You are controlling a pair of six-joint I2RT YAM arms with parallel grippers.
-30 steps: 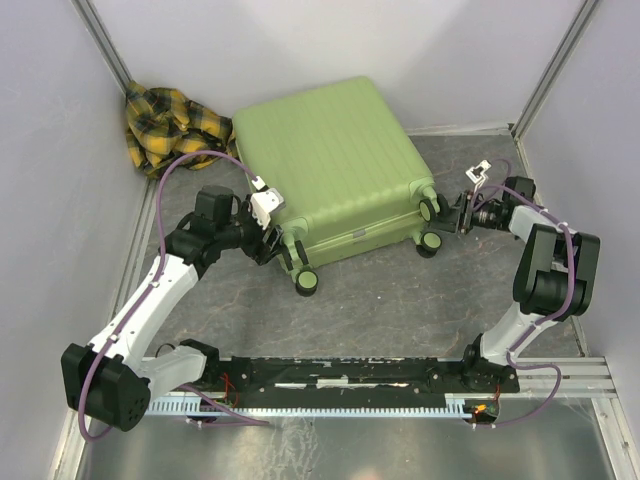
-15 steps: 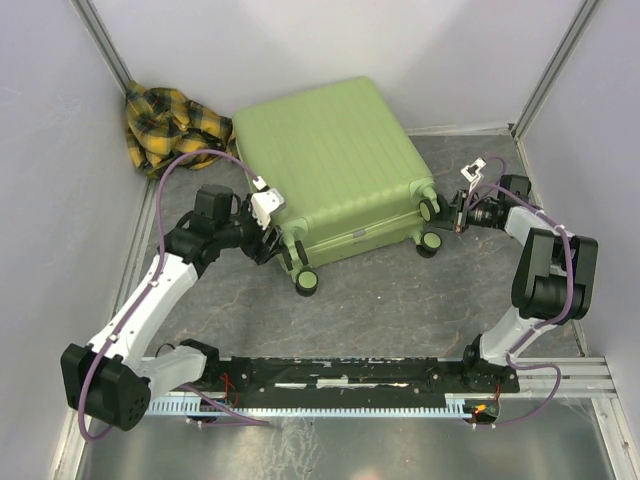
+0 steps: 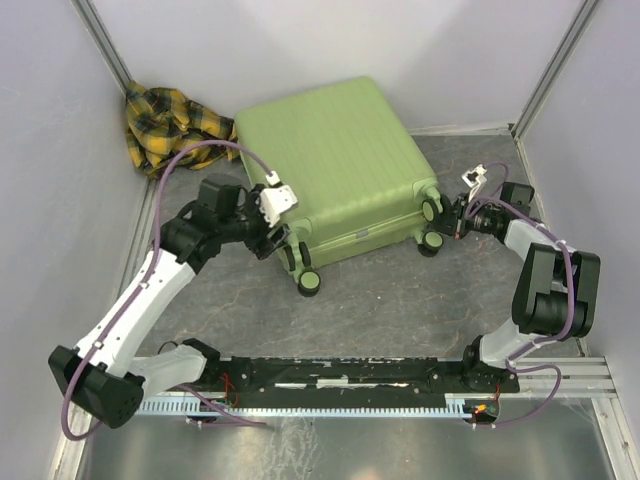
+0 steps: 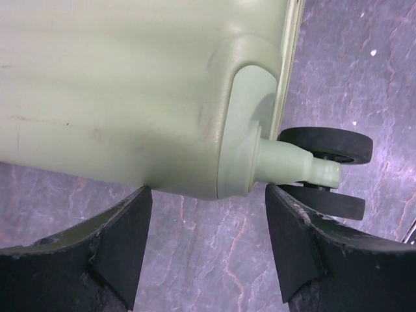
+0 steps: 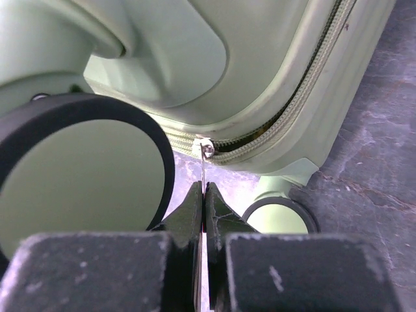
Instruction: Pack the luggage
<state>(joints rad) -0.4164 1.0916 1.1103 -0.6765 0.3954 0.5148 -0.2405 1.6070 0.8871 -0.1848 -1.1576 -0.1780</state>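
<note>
Obs., left to right.

Far left corner: a yellow plaid cloth lies bunched on the worktop, outside the suitcase and just beside its far-left corner. Judgement: this is what is to be packed, so nothing is in yet.

Left arm: the left fingers stand wide apart and hold nothing. They are lined up on the suitcase's near-left corner, where a black wheel sticks out on its green stub. Whether they touch the shell I cannot tell. Likely reason for the placement: a brace, so the case does not slide or swing when the other side is pulled.

Centre: the suitcase lies flat on the worktop with its lid down, ribbed shell up, between the two arms and toward the far wall. The wheels point to the near side.

Right arm: the right fingers are pressed fully together on the thin metal zip pull, which hangs from the slider at the near-right corner, between two wheels. The grip is right at the finger tips. Judgement: the pull is pinched so the zip can be run round the corner and the lid freed. Whether the zip beyond the slider is done up I cannot tell.

Risk: the tab is thin and may slip out at the bend.
</note>
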